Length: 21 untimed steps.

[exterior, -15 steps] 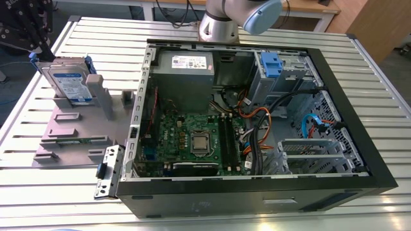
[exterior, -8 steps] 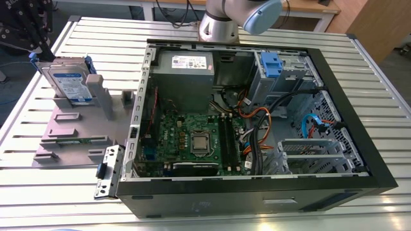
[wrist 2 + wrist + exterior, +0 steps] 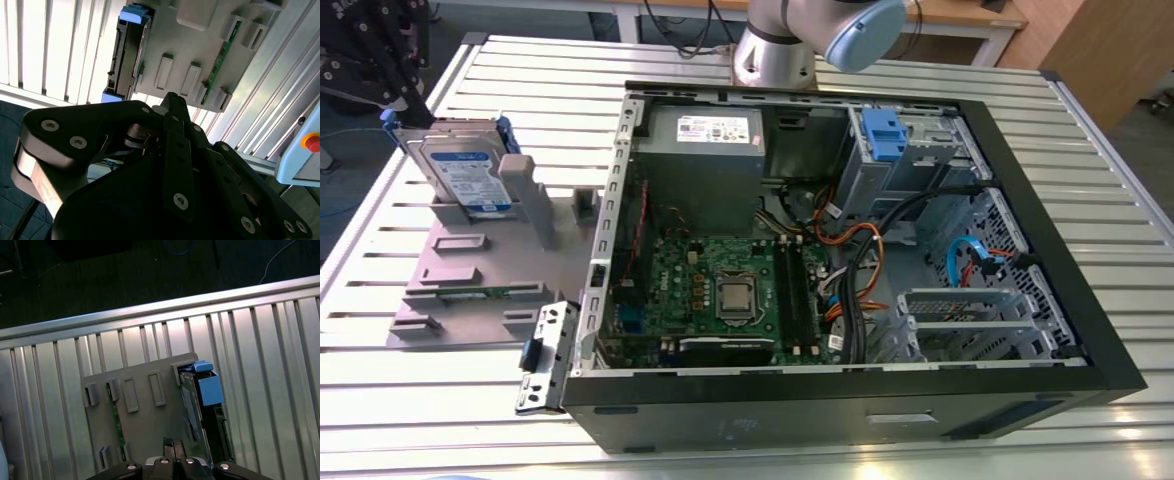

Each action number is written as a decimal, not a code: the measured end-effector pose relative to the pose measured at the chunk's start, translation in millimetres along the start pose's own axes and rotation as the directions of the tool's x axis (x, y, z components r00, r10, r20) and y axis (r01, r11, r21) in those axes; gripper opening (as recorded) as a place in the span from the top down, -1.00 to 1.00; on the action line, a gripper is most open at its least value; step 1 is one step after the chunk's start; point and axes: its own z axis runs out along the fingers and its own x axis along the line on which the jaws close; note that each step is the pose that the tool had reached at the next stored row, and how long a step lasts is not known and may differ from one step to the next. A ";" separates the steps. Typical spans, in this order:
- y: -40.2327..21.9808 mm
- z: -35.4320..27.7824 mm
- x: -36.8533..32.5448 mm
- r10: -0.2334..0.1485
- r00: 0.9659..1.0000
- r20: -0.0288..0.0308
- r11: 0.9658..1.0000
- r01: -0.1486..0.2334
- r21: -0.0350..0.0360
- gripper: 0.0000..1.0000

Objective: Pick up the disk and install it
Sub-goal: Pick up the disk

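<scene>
One disk (image 3: 464,175) stands on the exterior view's left, upright on its edge in a slot of a grey holder (image 3: 467,290) on the slatted table (image 3: 440,400). Its flat face with the blue-and-white label looks out toward the exterior camera. Its long side seems to run up and down, leaning a little. I think it is stiff and hard, a bit heavy for how small it is, smooth, and easy to hurt if dropped. A good spot to hold looks like the top edge, squeezing the two flat faces. To the right sits the open computer case (image 3: 854,420). In both wrist views the gripper (image 3: 171,100) (image 3: 173,444) hangs above the holder, its fingers pressed together and holding nothing.
</scene>
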 end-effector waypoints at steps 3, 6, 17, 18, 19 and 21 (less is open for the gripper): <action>0.0 0.0 0.0 -0.002 1.000 0.000 1.000 0.002 0.000 0.79; 0.0 0.0 0.0 -0.004 1.000 0.000 1.000 0.004 0.000 0.79; 0.0 0.0 0.0 -0.013 1.000 0.000 1.000 0.013 0.000 0.79; 0.0 0.0 0.0 -0.014 1.000 0.000 1.000 0.014 0.000 0.79; 0.0 0.0 0.0 -0.014 1.000 0.000 1.000 0.014 0.000 0.79; 0.0 0.0 0.0 -0.016 1.000 0.000 1.000 0.016 0.000 0.79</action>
